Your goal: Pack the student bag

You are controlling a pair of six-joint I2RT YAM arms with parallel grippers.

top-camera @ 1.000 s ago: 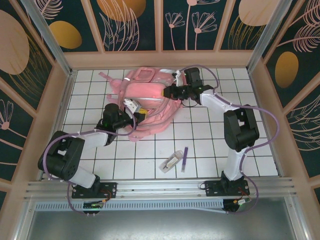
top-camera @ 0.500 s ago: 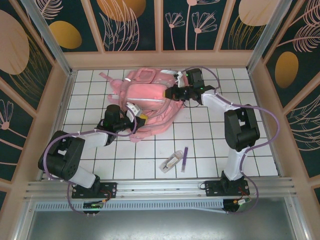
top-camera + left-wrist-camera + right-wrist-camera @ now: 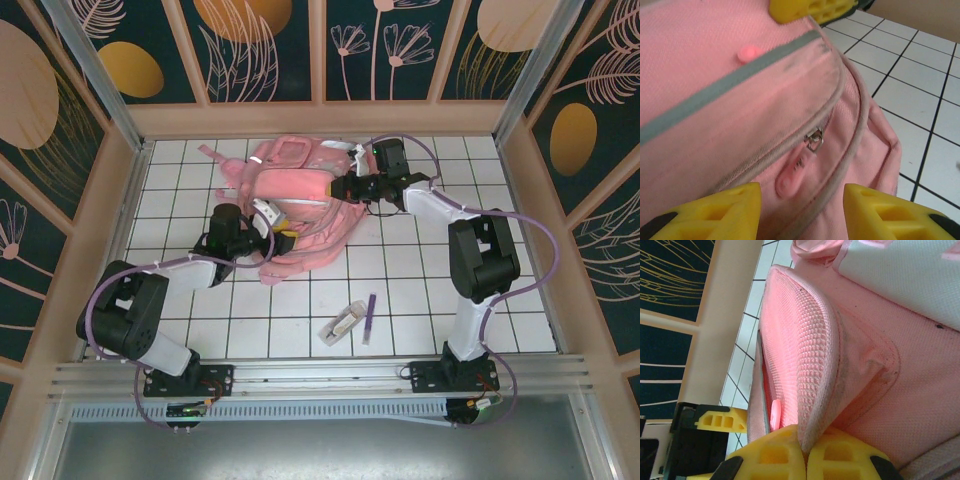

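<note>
The student bag [image 3: 300,195] is a large pink backpack lying at the back middle of the tiled table. My left gripper [image 3: 272,230] is at its near left side. In the left wrist view the left gripper [image 3: 802,200] stands open, its yellow fingers [image 3: 715,212] apart on either side of a pink zipper pull [image 3: 791,178] without touching it. The metal slider [image 3: 814,140] sits just above the pull. My right gripper [image 3: 343,188] is at the bag's right side. The right gripper [image 3: 806,440] is shut on the edge of the bag's mesh-lined flap [image 3: 805,355], holding it up.
A purple pen [image 3: 369,318] and a small clear-and-white packet [image 3: 342,325] lie on the tiles in front of the bag, between the two arm bases. Wooden-framed walls [image 3: 320,118] close in the table at the back and on both sides.
My left gripper was shut at the bag's zipper and has opened, letting go of the pull. The right gripper has stayed shut on the flap, and the bag has barely shifted.
</note>
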